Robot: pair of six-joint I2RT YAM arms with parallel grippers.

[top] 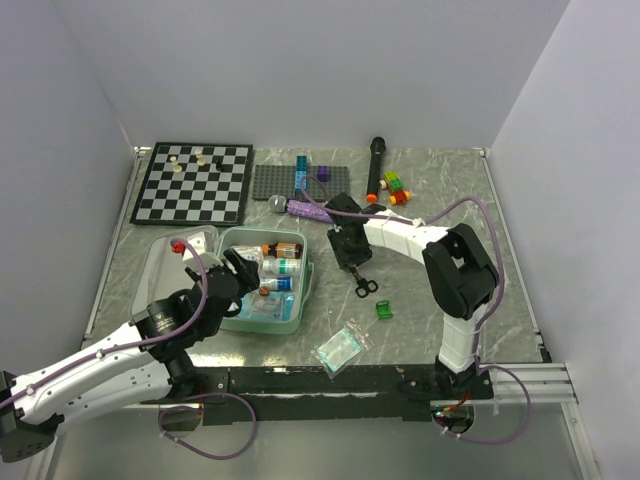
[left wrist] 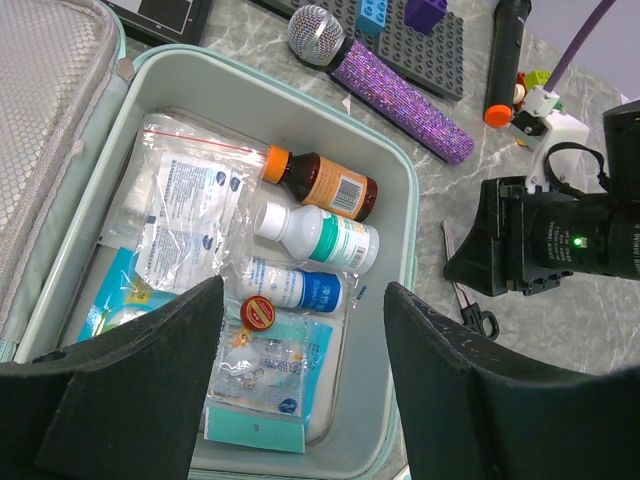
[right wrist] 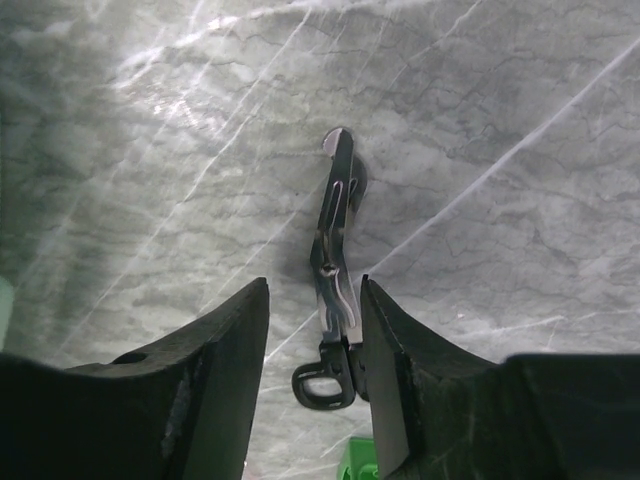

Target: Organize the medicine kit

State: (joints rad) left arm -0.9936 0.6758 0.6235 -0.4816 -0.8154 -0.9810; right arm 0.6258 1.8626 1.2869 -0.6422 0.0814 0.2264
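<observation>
One scissors [top: 362, 280] — near medicine kit [left wrist: 232, 92]

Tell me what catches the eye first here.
The open mint-green kit sits at the front left, packed with bottles and sachets, with the left gripper open above it. Right of it, the right gripper straddles black scissors lying on the table. At the back, a chessboard and a glittery purple microphone stand out.
</observation>
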